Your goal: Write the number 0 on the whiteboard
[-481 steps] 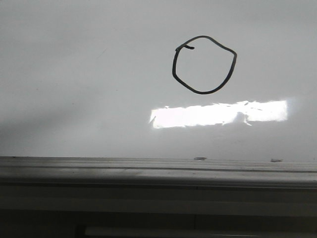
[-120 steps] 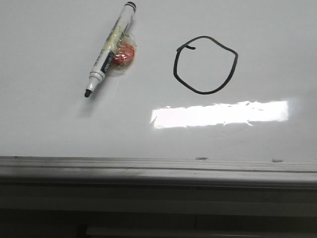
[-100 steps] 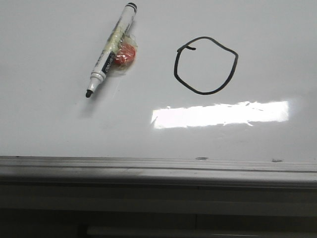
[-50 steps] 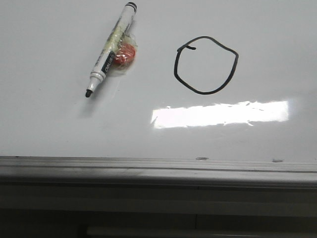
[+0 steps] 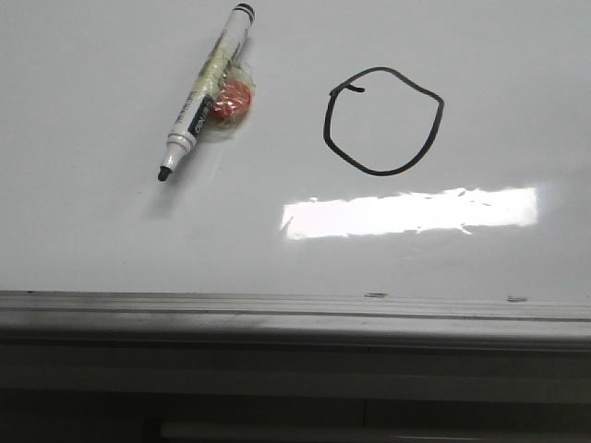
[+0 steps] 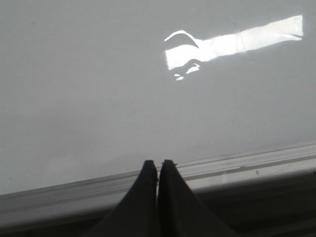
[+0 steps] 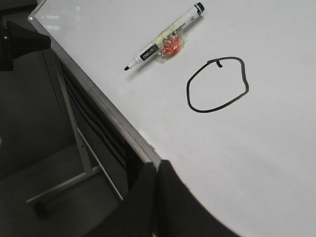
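On whiteboard [image 5: 83, 231] | number 0 [image 5: 383, 120] drawn | marker [image 5: 204, 92] lying L of it

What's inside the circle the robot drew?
Nothing. Inside the number 0 there is only bare white whiteboard. The marker with a red thing taped to it lies outside the loop, to its left, not touching it.

Front view: camera set low and close, looking forward across the whiteboard [image 5: 111, 249] from just behind its grey edge rail [image 5: 295, 314]. Right wrist view: camera higher and farther back, looking down past the closed right end effector [image 7: 157, 170] at the number 0 [image 7: 217, 85] and the marker [image 7: 164, 37] beside it, both shared with the front view. Left wrist view: camera close above the rail near the closed left end effector [image 6: 158, 168], facing bare board.
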`<state>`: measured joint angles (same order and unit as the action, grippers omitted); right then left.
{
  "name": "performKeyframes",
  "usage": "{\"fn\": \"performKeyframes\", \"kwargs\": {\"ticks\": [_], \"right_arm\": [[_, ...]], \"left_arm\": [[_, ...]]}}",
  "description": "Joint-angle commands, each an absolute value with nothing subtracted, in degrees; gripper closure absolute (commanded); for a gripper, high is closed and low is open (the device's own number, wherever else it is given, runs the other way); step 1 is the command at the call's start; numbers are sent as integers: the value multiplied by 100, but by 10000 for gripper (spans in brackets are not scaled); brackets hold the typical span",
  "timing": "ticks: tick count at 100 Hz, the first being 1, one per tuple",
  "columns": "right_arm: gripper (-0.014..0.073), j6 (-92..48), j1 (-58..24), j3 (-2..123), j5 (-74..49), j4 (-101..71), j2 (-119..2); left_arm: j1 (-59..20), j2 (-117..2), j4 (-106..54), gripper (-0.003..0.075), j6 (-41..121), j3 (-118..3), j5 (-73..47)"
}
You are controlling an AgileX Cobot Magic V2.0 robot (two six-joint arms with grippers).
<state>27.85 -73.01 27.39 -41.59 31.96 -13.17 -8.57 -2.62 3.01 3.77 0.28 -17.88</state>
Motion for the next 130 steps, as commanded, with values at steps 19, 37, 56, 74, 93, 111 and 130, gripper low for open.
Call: {"fn": "performKeyframes", "kwargs": {"ticks": [19, 37, 56, 74, 93, 111, 130], "right_arm": [[652, 2774, -7263, 2868, -3768, 3354, -1375], [652, 2774, -7263, 2868, -3768, 3354, -1375], [652, 2774, -7263, 2868, -3768, 3354, -1375], [652, 2774, -7100, 2529, -3847, 4169, -1375], [652, 2774, -5966, 1945, -2330, 3976, -1375], [652, 1633, -3927, 1267, -441, 2161, -1375], [652, 1138, -2049, 166, 1471, 1648, -1348]], "left_arm": [[-841, -328, 259, 740, 368, 210, -1389], [-841, -328, 259, 740, 368, 210, -1389], [-841, -328, 259, 740, 368, 210, -1389], [-841, -328, 259, 740, 368, 210, -1389], [-841, -328, 259, 740, 368, 210, -1389], [-841, -328, 259, 740, 368, 210, -1389], [-841, -328, 259, 740, 368, 210, -1389]]}}
